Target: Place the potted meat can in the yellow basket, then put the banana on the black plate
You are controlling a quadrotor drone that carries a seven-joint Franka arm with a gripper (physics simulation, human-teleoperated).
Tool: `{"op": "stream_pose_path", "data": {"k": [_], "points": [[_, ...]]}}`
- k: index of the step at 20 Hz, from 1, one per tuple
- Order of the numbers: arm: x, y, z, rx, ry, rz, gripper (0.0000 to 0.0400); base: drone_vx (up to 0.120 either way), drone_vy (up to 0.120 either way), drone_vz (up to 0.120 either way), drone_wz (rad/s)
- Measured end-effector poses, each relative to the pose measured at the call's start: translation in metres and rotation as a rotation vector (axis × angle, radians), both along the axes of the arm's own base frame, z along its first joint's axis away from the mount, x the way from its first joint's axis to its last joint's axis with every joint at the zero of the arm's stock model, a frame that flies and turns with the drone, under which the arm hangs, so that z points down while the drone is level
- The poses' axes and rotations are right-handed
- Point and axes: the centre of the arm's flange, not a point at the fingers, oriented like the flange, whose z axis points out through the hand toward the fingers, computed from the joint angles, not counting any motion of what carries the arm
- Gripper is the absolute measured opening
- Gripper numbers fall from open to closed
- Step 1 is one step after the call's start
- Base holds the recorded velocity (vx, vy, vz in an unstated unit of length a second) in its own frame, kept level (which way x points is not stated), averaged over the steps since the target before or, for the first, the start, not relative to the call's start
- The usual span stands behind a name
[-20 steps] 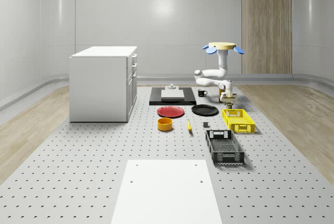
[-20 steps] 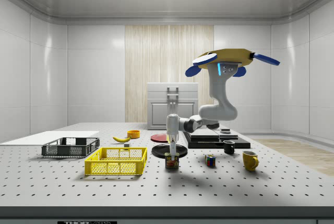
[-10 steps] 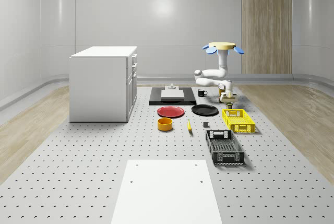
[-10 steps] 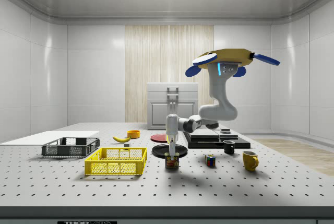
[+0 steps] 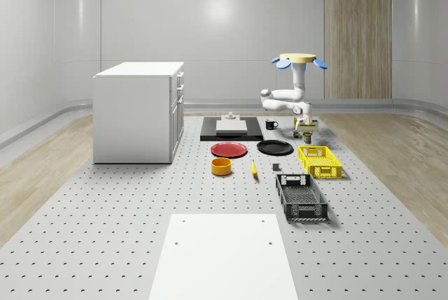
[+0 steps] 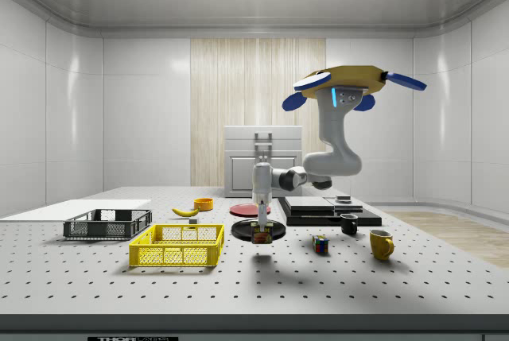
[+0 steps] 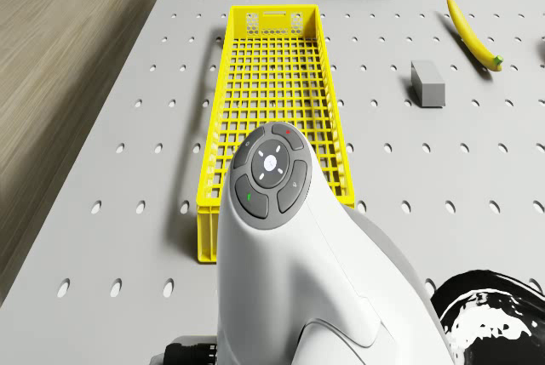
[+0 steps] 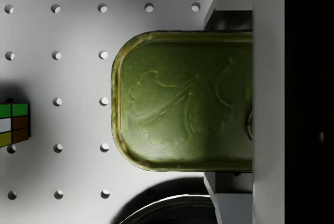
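Above the table: drone is hovering over the far-right part of the perforated table, beyond the far end of the yellow basket, its arm bending down toward the whole-scene view's right.
Gripper: gripper is pointing straight down and clamping the potted meat can between its fingers; in the side view the can is hanging clear of the table, its shadow lying below it.
Potted meat can, appearance: in the wrist view the can is showing a dull green rounded-rectangular top with an embossed leaf-like pattern and a raised rim; in the side view it is reading as a small dark tin.
Potted meat can, place: it is hanging just beyond the basket's far end, beside the black plate.
Hard to make out: one end of the can is being covered by a gripper finger in the wrist view; its label cannot be read.
Banana: banana is lying on the table left of the basket, near a small grey block, apart from the plate.
Surroundings: black crate is sitting nearer than the basket; a red plate and an orange bowl are lying to the left; a coloured puzzle cube, a black mug and a yellow mug are standing at the side view's right.
In the way: arm's wrist housing is blocking part of the basket's lower end in the drone view.
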Motion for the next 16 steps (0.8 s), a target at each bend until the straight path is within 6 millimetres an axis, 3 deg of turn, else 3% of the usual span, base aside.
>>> {"op": "stream_pose_path", "data": {"k": [3, 9, 16], "points": [[0.0000, 0.0000, -0.0034, 0.000, 0.000, 0.005, 0.0292, 0.000, 0.000, 0.120, 0.000], [0.0000, -0.0001, -0.0060, -0.001, 0.000, 0.005, 0.0292, 0.120, 0.000, 0.120, 0.000], [0.0000, -0.0001, -0.0068, -0.001, 0.000, 0.004, 0.0292, 0.120, 0.000, 0.000, 0.000]]}}
